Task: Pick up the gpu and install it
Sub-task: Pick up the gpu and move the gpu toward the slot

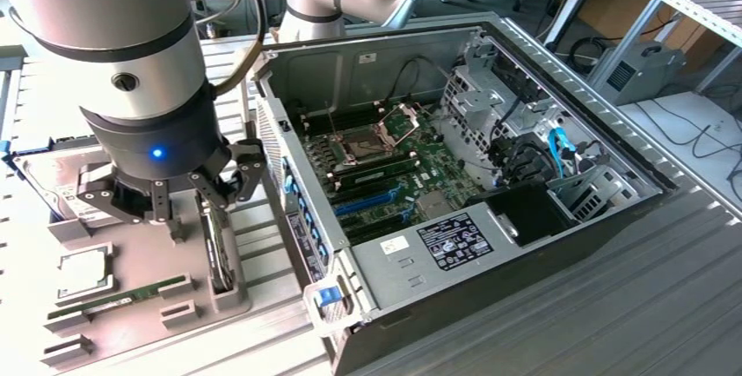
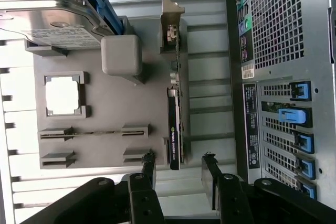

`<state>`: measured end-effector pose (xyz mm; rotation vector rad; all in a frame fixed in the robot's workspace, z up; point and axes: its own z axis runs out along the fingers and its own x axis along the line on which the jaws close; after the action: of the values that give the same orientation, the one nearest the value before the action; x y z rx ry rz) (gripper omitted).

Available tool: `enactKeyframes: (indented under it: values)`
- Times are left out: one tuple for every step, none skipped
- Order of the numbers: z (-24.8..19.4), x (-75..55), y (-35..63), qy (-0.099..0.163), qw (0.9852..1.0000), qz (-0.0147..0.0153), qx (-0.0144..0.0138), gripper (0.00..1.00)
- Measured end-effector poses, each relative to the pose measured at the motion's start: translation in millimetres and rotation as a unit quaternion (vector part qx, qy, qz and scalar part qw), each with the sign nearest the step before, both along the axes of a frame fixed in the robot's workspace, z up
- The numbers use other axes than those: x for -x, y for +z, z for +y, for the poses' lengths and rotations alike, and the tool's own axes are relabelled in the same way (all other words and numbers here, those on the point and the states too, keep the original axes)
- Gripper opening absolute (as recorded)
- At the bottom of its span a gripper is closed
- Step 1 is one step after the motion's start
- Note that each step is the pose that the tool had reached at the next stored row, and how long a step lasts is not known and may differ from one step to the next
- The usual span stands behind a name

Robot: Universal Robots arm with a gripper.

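Item: gpu (image 1: 215, 250), standing on edge in the tray (image 1: 134, 259), lower left of the exterior view. Its long axis runs parallel to the case (image 1: 347, 55) wall just beside it.
Tool (image 1: 200, 215): I read it as partly open and empty, above the card's near end, with fingers either side of its thin width.
Room: hard drive (image 1: 56, 172) apart on the far side.

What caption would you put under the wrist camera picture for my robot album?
Open black end effector poised above the thin flat black gpu card standing edge-on in a grey holder tray.

The pincer (image 1: 198, 216), jaws spread, hangs just above the gpu (image 1: 214, 254), which stands edge-on beside the computer case (image 1: 400, 259).
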<state>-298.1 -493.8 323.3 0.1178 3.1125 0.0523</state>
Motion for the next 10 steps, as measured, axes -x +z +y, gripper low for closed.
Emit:
enactKeyframes:
  values:
    - [0.0, 0.0, -0.3, 0.000, 1.0000, 0.0000, 0.0000, 0.48]
    - [0.0, 0.0, -0.7, 0.000, 1.0000, 0.0000, 0.0000, 0.48]
    - [0.0, 0.0, -1.0, 0.000, 1.0000, 0.0000, 0.0000, 0.48]
    - [0.0, 0.0, -1.2, 0.000, 1.0000, 0.0000, 0.0000, 0.48]
    - [0.0, 0.0, -1.5, 0.000, 1.0000, 0.0000, 0.0000, 0.48]
    - [0.0, 0.0, -1.9, 0.000, 1.0000, 0.0000, 0.0000, 0.48]
    - [0.0, 0.0, -2.1, 0.000, 1.0000, 0.0000, 0.0000, 0.48]
    - [0.0, 0.0, -2.5, 0.000, 1.0000, 0.0000, 0.0000, 0.48]
    - [0.0, 0.0, -2.7, 0.000, 1.0000, 0.0000, 0.0000, 0.48]
    - [0.0, 0.0, -3.0, 0.000, 1.0000, 0.0000, 0.0000, 0.48]
